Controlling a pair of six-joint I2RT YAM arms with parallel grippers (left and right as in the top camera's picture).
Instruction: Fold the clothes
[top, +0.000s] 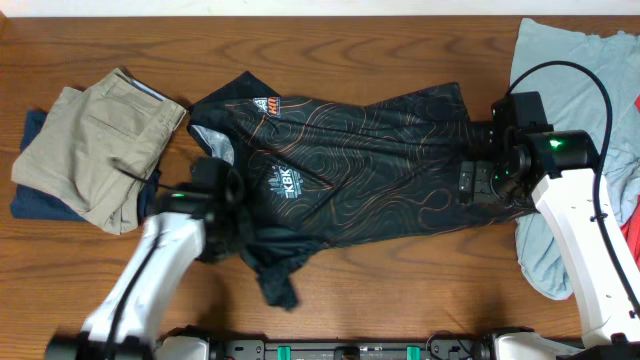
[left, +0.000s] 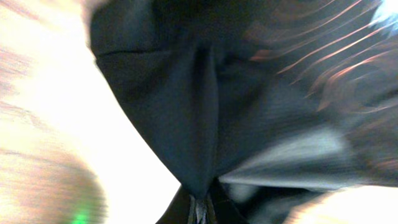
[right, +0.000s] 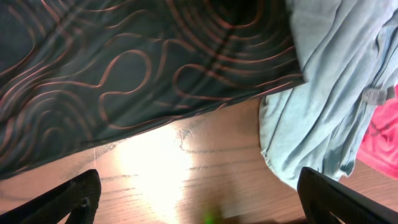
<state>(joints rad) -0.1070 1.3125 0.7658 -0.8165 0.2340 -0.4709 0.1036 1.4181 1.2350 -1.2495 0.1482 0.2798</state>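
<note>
I'm watching the black jersey (top: 360, 160) lying spread across the middle of the wooden surface (top: 400, 275), with the folded khaki trousers (top: 95, 140) sitting just beside its left end and a light-blue shirt (top: 560, 60) touching its right hem. My left tool (left: 200, 208) is pinching a fold of the jersey's lower left part, while my right tool (right: 199, 180) is hanging wide over the hem's edge, gripping nothing.

Folded khaki trousers (top: 95, 140) lie left, a light-blue shirt (top: 556, 45) right.
</note>
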